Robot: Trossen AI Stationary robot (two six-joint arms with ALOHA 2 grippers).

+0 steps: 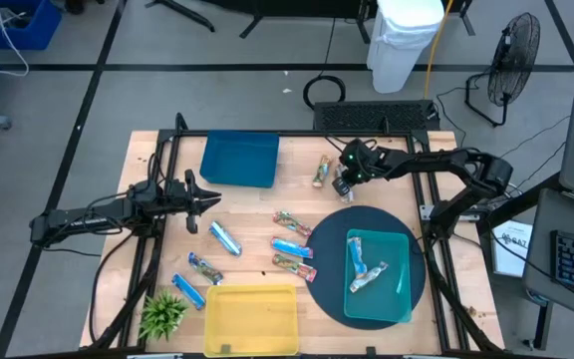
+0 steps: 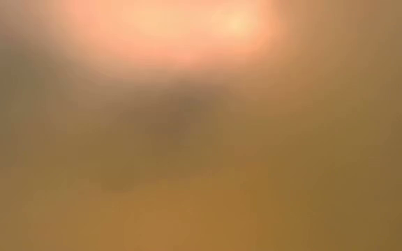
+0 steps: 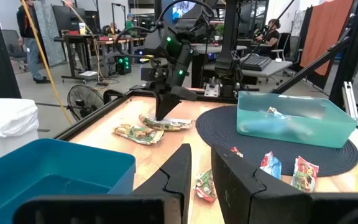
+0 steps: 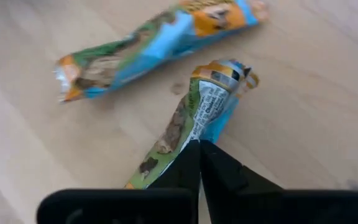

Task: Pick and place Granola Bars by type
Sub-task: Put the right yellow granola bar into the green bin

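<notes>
Two green-and-blue granola bars lie side by side on the wood at the table's far middle. My right gripper [image 1: 344,185] is shut on the nearer one [image 4: 207,102]. The other bar [image 4: 160,40] lies just beyond it, untouched. More bars lie flat mid-table [image 1: 292,246] and toward the left [image 1: 225,237]. Two bars [image 1: 367,269] rest in the teal tray [image 1: 403,299]. My left gripper [image 1: 210,195] hovers open and level at the table's left, touching nothing. The low view shows only blur. My right gripper pinches the bar's wrapper about halfway along its length [image 4: 191,127] between its two fingertips. The fingers [image 3: 163,111] slant down from the table's right side and lie roughly along the bar. The bar lies on the table, its crimped far end [image 4: 229,71] free.
A blue tray [image 1: 239,160] stands at the far left-middle and a yellow tray [image 1: 252,317] at the near edge. The teal tray sits on a dark round mat [image 1: 327,249]. A small green plant [image 1: 162,314] stands at the near left corner.
</notes>
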